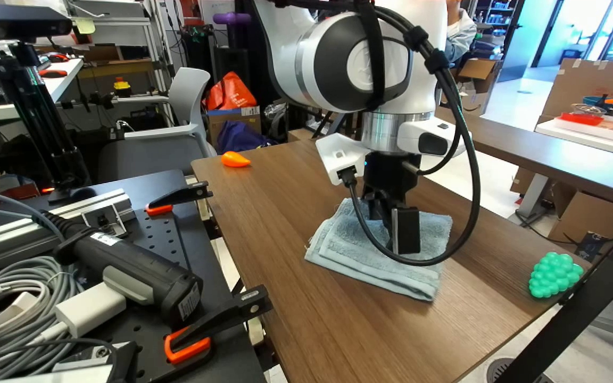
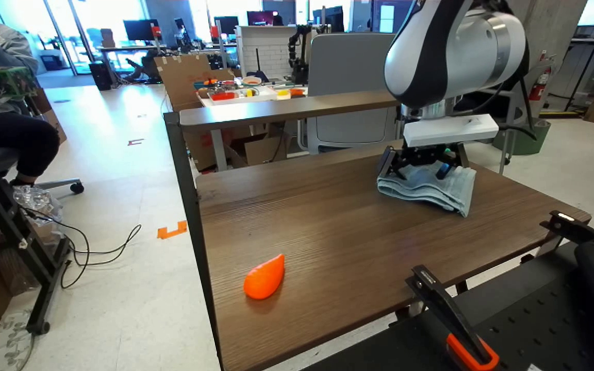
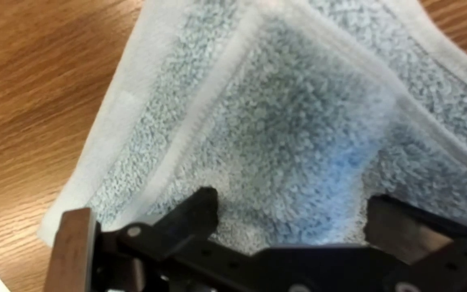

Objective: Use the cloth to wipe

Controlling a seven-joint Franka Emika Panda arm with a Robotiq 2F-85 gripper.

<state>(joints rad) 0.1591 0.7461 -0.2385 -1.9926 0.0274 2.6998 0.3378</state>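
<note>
Brown wood grain marks the table (image 1: 269,213). Over it the gripper (image 3: 292,209) points down, spread wide, pinching nothing. Beneath it the cloth (image 2: 426,189) lies folded, nearly square, its long axis unclear, its upper layer's corner pointing to the top of the wrist view. Farther out lie an orange object (image 2: 264,278) and a green lumpy object (image 1: 554,275).

I can read no word, number or brand here: the pale labels (image 1: 188,301) on the black cylindrical device (image 1: 144,268) and the dark label (image 1: 593,247) on a cardboard box (image 1: 599,215) are too small or blurred for me.
</note>
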